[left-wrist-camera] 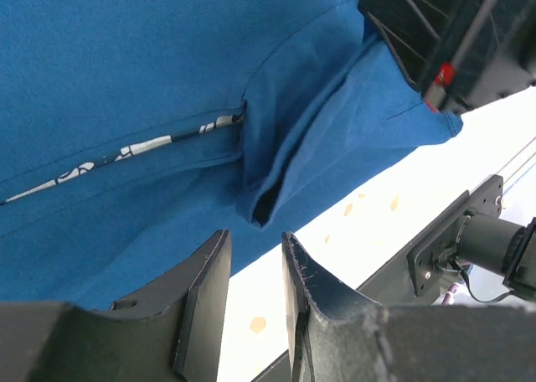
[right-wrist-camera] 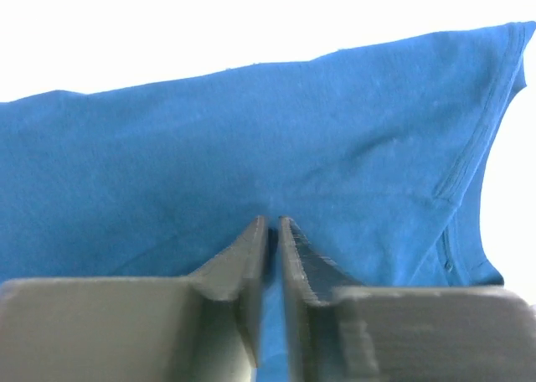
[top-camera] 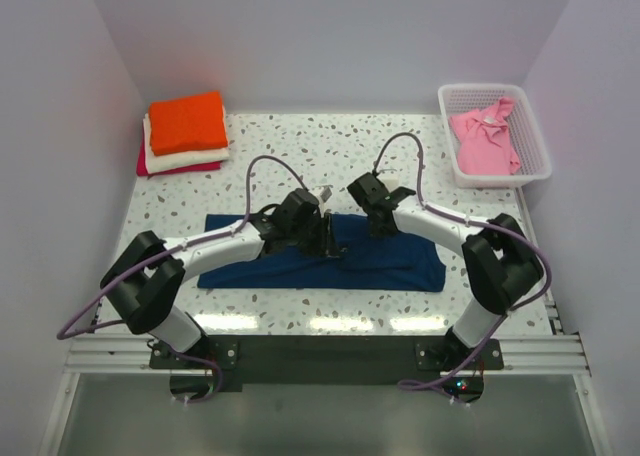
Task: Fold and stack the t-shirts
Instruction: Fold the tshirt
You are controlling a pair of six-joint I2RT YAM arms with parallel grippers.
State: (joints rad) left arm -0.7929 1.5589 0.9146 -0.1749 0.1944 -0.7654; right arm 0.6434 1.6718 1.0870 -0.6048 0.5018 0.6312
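My left gripper (left-wrist-camera: pixel 254 256) hangs slightly spread and empty, my right gripper (right-wrist-camera: pixel 272 227) nearly pressed together (nipping cloth or not, I cannot tell), both over the middle of the navy t-shirt (top-camera: pixel 385 264), a long band lying crosswise, with the folded stack (top-camera: pixel 188 124) beyond, far-left.

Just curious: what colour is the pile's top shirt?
The top shirt is orange; top external view.

L claw (left-wrist-camera: pixel 254 241) part-open, R claw (right-wrist-camera: pixel 273 223) barely a slit
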